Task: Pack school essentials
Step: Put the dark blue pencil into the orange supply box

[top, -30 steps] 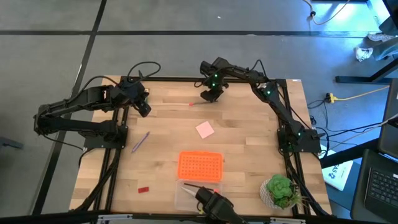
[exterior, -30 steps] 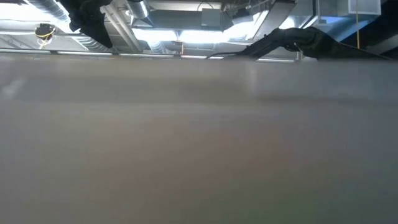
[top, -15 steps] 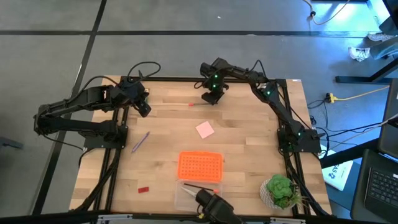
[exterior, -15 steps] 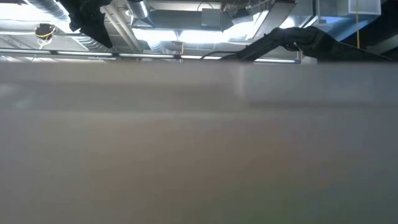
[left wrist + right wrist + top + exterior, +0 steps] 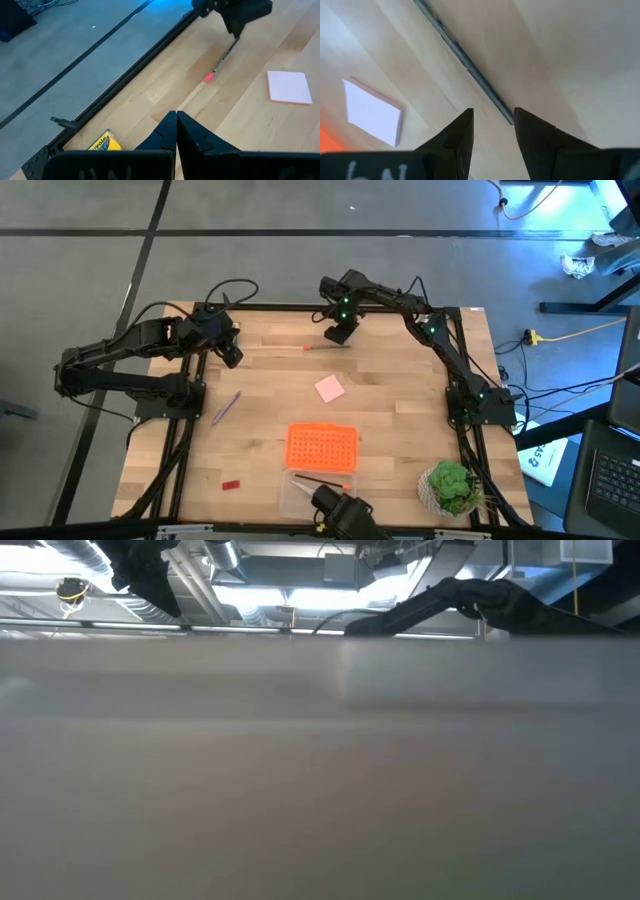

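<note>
The thin red-tipped pencil (image 5: 322, 346) lies flat near the far edge of the wooden table (image 5: 400, 410), and the right gripper (image 5: 336, 335) hangs directly over its end with its fingers parted, not yet clamped on it as far as the right wrist view shows. The pink square pad (image 5: 330, 388) sits near the table's middle, the purple pencil (image 5: 226, 407) toward the left side, the tiny red block (image 5: 231, 483) near the front, and the crayon box (image 5: 105, 142) beside the left arm's base. The left gripper (image 5: 231, 356) waits clenched and empty at the far left. The clear box (image 5: 318, 492) stands in front of its orange perforated lid (image 5: 322, 447); it appears to hold at least two items, so most of the packing remains.
</note>
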Robot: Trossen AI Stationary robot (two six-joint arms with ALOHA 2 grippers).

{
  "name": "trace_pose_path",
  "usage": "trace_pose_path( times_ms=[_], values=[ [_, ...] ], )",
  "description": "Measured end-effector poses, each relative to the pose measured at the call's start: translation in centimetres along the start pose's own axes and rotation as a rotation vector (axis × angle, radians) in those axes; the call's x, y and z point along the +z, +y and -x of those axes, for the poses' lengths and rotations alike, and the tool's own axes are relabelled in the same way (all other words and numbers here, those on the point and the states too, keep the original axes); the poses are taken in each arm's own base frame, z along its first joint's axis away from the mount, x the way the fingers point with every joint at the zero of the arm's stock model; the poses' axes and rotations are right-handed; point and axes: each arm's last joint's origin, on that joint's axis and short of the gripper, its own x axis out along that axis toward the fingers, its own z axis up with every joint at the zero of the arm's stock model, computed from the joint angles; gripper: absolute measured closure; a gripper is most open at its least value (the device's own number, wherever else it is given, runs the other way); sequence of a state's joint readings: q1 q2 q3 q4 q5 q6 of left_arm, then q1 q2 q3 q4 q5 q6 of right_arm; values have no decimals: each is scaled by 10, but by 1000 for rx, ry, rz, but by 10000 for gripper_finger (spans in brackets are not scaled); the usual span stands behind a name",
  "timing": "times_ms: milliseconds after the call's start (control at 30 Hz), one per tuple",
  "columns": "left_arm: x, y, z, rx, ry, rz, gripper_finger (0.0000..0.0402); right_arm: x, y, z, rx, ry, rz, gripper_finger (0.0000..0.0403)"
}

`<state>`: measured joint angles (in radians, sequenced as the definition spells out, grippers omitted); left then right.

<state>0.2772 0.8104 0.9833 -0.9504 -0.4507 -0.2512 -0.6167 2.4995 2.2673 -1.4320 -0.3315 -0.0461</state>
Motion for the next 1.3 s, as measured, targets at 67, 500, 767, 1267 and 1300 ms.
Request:
trace_pose_path(
  times_ms=[67, 500, 767, 1267, 1300],
  values=[
    [0, 0, 0, 0, 0, 0, 401, 1, 3, 10, -10, -26, -2, 261],
    [0, 0, 0, 1, 1, -2, 401, -1, 34, 30, -162, -94, 111, 261],
    [0, 0, 0, 1, 3, -2, 401, 3, 71, 17, -198, -123, 332, 261],
    [-1, 0, 0, 2, 8, -4, 401, 23, 137, -2, -247, -387, 812, 261],
    [-1, 0, 0, 2, 8, -4, 401, 23, 138, -2, -247, -398, 809, 261]
  ],
)
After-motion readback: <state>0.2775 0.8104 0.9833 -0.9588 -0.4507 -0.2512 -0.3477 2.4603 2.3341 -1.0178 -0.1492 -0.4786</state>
